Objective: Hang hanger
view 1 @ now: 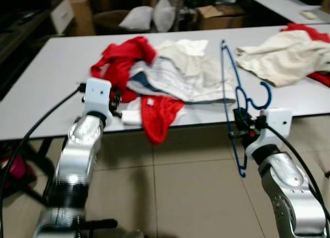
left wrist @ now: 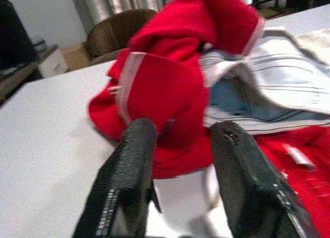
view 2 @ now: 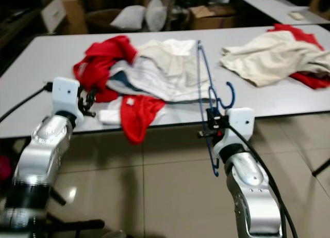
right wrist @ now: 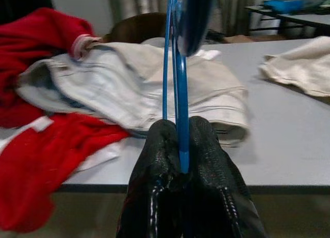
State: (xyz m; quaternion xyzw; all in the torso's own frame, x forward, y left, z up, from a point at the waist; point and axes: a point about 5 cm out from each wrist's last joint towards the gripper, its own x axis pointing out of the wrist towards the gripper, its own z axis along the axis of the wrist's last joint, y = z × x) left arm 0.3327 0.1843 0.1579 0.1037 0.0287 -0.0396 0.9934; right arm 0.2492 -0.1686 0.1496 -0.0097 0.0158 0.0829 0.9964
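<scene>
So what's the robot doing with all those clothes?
The robot stands at a grey table with a heap of clothes on it. Its right gripper is shut on a blue hanger, holding it upright at the table's edge. Its left gripper is open, fingers pointing at a red garment in the pile. No clothing is on the hanger yet.

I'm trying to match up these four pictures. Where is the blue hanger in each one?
Left eye view: blue hanger right of centre, upright at the table edge, clamped in the right gripper.
Right eye view: hanger just right of centre.
Left wrist view: not in it; red garment ahead of the left gripper.
Right wrist view: centre, rising from between the fingers.
Shared landmark: the red garment.
</scene>
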